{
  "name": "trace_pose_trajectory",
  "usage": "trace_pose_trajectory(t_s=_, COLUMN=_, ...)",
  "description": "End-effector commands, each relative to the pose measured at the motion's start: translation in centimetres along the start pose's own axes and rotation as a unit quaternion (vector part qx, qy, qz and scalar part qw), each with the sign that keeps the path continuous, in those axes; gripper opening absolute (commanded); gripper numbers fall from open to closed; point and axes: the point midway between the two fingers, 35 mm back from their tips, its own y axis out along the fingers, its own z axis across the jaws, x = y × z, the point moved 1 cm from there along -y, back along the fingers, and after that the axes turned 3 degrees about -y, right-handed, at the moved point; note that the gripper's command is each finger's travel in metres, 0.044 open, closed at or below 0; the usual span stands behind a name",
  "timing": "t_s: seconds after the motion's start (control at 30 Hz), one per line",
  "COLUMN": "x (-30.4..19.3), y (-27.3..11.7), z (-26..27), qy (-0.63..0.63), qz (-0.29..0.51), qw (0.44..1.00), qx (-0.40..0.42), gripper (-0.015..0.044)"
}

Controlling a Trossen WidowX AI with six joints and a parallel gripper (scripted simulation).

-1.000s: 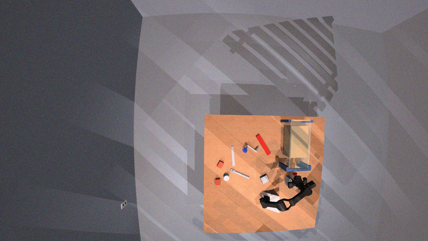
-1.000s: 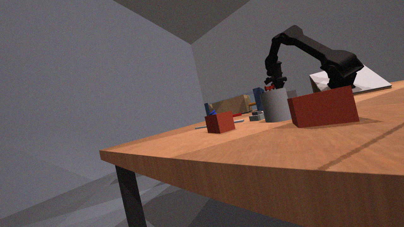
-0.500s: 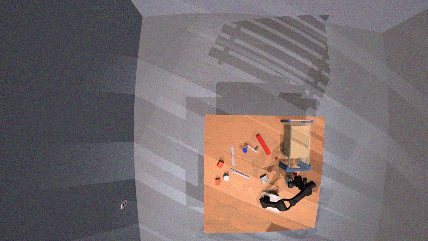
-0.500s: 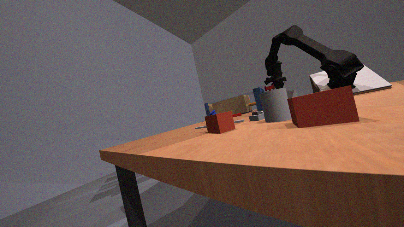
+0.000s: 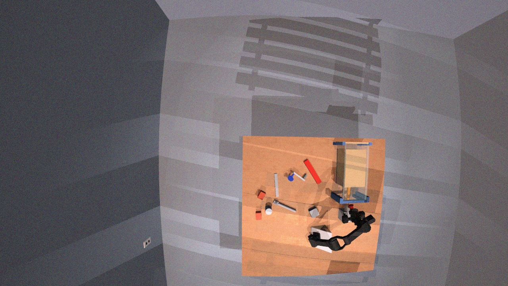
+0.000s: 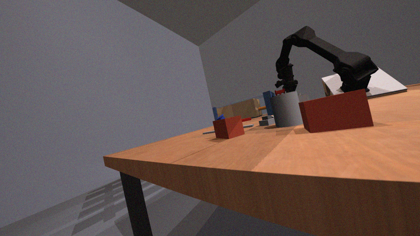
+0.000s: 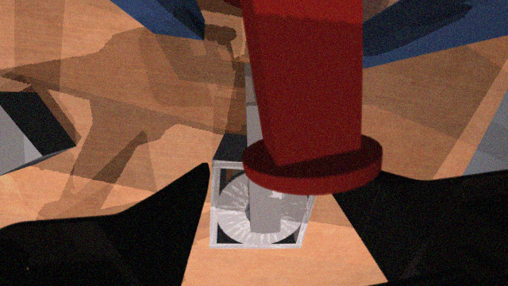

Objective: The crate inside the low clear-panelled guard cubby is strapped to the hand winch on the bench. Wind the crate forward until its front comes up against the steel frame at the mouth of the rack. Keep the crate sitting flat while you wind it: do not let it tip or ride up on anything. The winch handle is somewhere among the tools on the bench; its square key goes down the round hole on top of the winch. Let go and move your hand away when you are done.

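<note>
The tan crate (image 5: 356, 169) (image 6: 242, 108) sits flat inside the clear-panelled cubby. An orange strap (image 5: 348, 193) runs from its front toward the winch. A gap shows between the crate's front and the blue frame (image 5: 349, 201) (image 6: 269, 103) at the mouth. The winch (image 7: 213, 206) has a pale round top, with a grey crank arm (image 7: 265, 216) over it. The handle's red grip (image 7: 309, 91) (image 6: 280, 92) (image 5: 351, 206) stands up above it. My gripper (image 7: 263, 162) (image 6: 289, 89) is open, its black fingers apart on either side of the grip's lower flange. The key's seating is hidden.
A grey block (image 5: 313, 211) lies left of the winch. Farther left are a red bar (image 5: 312, 171), a blue-knobbed crank (image 5: 290, 177), a flat grey bar (image 5: 276, 184), a wrench-like tool (image 5: 285, 206), a white-topped cylinder (image 5: 268, 210) (image 6: 286, 109) and two red blocks (image 5: 261, 194) (image 5: 258, 215).
</note>
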Motion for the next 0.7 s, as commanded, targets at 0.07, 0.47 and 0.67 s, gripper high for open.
trace_pose_trajectory(t_s=0.07, x=0.3, y=-1.1, z=0.0, qy=-0.002, qz=0.002, qw=1.000, qx=-0.002, gripper=0.0440)
trace_pose_trajectory(t_s=0.47, x=1.0, y=-12.7, z=0.3, qy=-0.002, qz=0.015, qw=0.998, qx=-0.057, gripper=0.0440)
trace_pose_trajectory(t_s=0.67, x=1.0, y=-12.7, z=0.3, qy=-0.002, qz=0.015, qw=0.998, qx=-0.057, gripper=0.0440)
